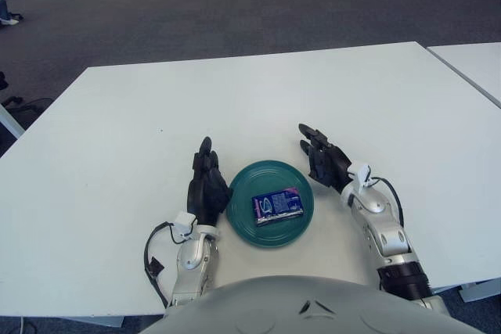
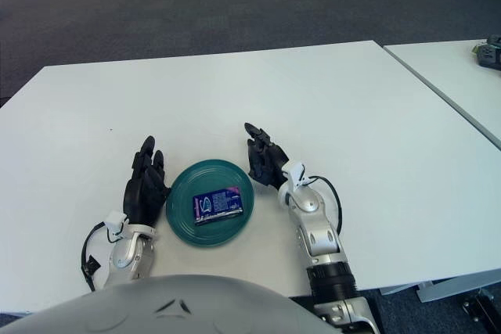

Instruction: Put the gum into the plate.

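Plate (image 1: 243,213) on table (image 1: 117,138), near front edge. Gum (image 1: 277,206) inside plate, near middle. Left hand (image 1: 207,187) just beside plate's left rim. Right hand (image 1: 326,162) just beside plate's right rim, slightly farther back. Second table (image 1: 473,64) at far right.

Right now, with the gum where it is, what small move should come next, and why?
Probably none beyond parking the right hand beside the plate: the gum lies flat inside the plate, and that hand is open and clear of the rim. The left hand shows idle at the plate's left.
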